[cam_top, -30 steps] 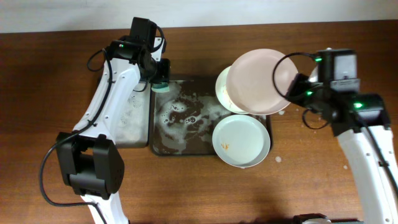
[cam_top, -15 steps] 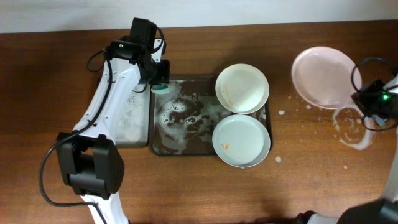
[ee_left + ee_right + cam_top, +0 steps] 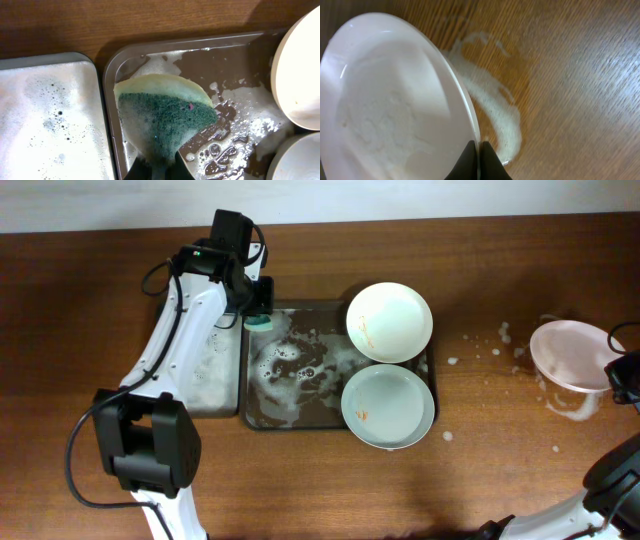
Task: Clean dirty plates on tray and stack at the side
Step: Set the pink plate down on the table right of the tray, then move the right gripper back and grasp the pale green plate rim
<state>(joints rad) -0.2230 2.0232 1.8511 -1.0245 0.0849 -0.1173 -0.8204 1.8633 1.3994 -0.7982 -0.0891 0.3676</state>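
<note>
Furthest left, the small tray (image 3: 205, 370) lies coated in white suds. Just beside it the left gripper (image 3: 256, 306) hangs over the top left corner of the tray (image 3: 246, 385), its jaws clenched on a green sponge (image 3: 165, 120) that bends under the squeeze, green side uppermost. The tray's left half is bare of plates and awash with foam.

On its right half sit two plates, both flat. The upper plate (image 3: 390, 321) overlaps the far rim, and the lower plate (image 3: 388, 406) reaches past the near right corner. Each carries small orange-brown specks, so neither looks washed.

Well apart, at the far right of the table (image 3: 480, 460), the third plate (image 3: 570, 358) is held tilted by the right gripper (image 3: 479, 159), whose jaws pinch its rim. It shows suds but no specks. A foam puddle (image 3: 575, 408) lies on the wood just under its lower edge. Whether the plate touches the table I cannot tell.

By my reading, the step in hand is setting this first cleaned plate down to begin the stack. The next move calls for levelling it, lowering it onto the wood and letting go only once it rests flat. A wet rim could slip from so narrow a pinch.
</note>
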